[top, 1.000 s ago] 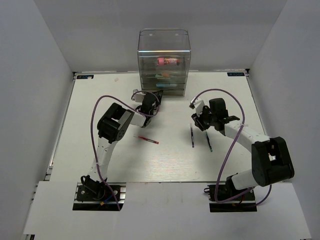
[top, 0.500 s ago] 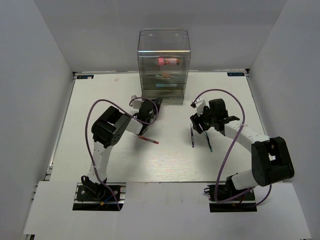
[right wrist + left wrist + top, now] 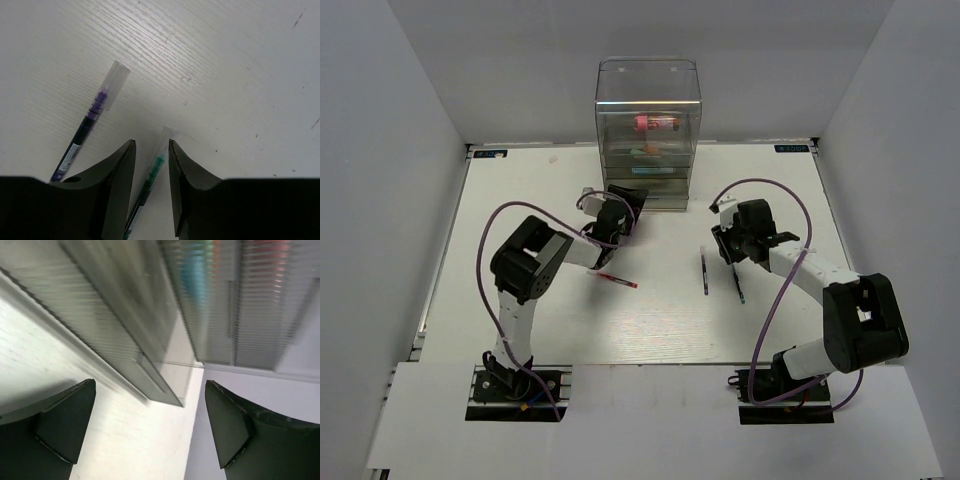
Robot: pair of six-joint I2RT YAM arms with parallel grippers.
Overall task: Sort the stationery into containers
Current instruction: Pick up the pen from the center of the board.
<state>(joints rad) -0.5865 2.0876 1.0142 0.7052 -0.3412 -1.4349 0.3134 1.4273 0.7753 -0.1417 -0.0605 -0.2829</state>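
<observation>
Toward the left of the white bench (image 3: pixel 520 200), the left claw (image 3: pixel 623 203) released, fingers (image 3: pixel 65 425) splayed wide with nothing between them, close up against the foot of the clear cabinet (image 3: pixel 648 120) and aimed at the corner of its lowest drawer front (image 3: pixel 150 385). Just nearer than that claw, flat on the bench and untouched, a thin red pen (image 3: pixel 617 279). Behind, at the far edge, the cabinet upright with the fat pink marker (image 3: pixel 658 122) in an upper drawer and orange and light-blue shapes blurred in the drawers beneath. Right of centre, a dark pen with purple ink (image 3: pixel 87 125) loose on the bench, clear cap pointing away. Just beside it, the right claw (image 3: pixel 150 149) lowered and narrowed to a slim gap, straddling a second dark pen with green ink (image 3: pixel 155 167) without clamping it. Both pens close together, not touching.
</observation>
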